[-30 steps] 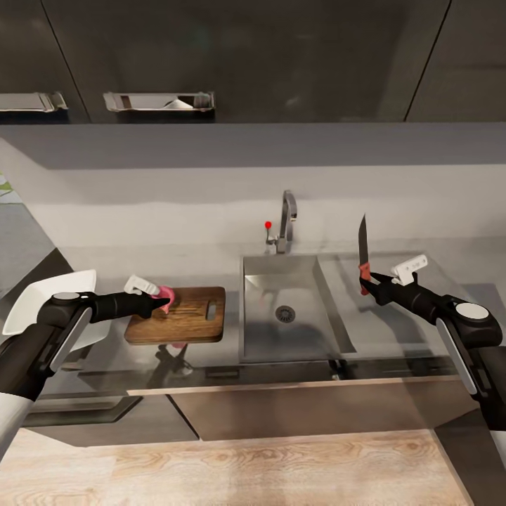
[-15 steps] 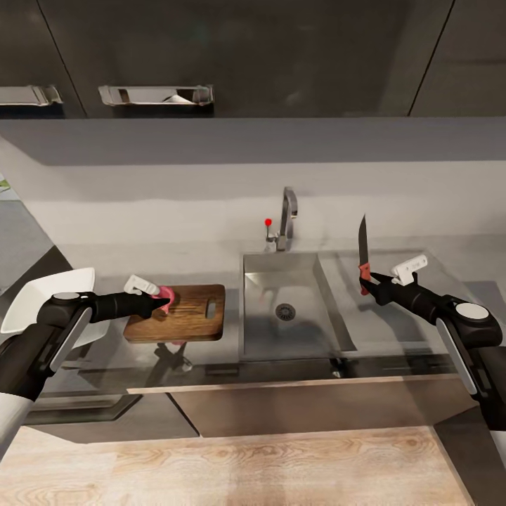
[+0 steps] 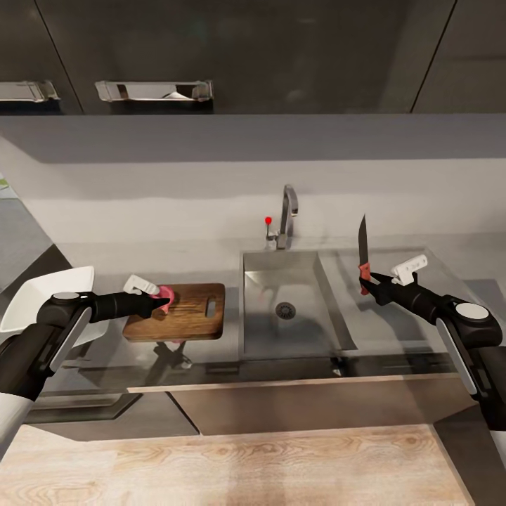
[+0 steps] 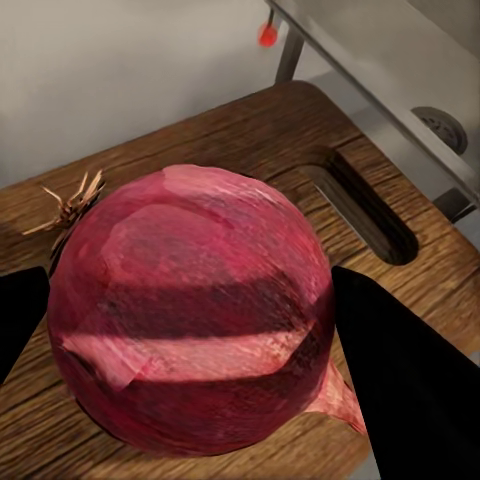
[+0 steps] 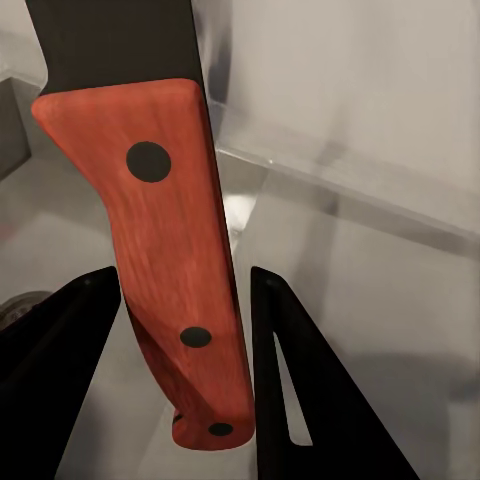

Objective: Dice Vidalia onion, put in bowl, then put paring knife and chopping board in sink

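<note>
Paring knife point(image 5: 175, 250) sits betw. the right gripper point(image 5: 185, 300)'s two black fingers point(image 5: 60, 360), one each side of the handle, closed on it. Handle is reddish-brown wood w/ three dark rivets; dark blade leaves the frame at the edge. Behind: glossy steel drainboard point(image 5: 350, 270) w/ reflections, pale wall point(image 5: 350, 70) beyond. Bit of dark drain point(image 5: 18, 305) peeks by one finger.

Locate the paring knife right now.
Head view: the paring knife is held upright in the right gripper, above the drainboard right of the sink.
</note>
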Tool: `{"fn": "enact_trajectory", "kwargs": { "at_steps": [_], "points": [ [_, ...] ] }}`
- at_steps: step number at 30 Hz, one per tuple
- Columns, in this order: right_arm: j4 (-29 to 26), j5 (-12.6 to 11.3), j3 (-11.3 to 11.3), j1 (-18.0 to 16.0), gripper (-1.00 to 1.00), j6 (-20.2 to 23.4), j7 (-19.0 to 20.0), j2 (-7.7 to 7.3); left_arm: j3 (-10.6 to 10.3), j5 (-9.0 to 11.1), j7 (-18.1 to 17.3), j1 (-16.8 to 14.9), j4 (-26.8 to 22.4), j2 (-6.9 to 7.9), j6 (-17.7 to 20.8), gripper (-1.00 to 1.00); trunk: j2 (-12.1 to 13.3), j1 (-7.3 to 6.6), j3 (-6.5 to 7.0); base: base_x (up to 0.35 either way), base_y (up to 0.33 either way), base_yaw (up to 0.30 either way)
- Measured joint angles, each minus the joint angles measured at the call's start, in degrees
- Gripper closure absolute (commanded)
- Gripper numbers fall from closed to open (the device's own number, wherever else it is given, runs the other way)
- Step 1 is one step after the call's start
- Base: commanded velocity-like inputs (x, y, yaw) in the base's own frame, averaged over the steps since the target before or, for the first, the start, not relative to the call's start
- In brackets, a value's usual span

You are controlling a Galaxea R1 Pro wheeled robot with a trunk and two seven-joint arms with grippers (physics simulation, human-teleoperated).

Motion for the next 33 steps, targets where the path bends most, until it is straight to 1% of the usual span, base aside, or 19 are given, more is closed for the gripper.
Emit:
{"fn": "enact_trajectory", "kwargs": {
  "at_steps": [33],
  "points": [
    [0.0, 0.0, 0.0, 0.0, 1.00, 0.0, 0.0, 0.00, 0.1, 0.0, 0.0, 0.0, -0.2, 0.00, 0.0, 1.00, 0.0, 0.00, -1.83, 0.000, 0.000, 0.000]
  ]
}}
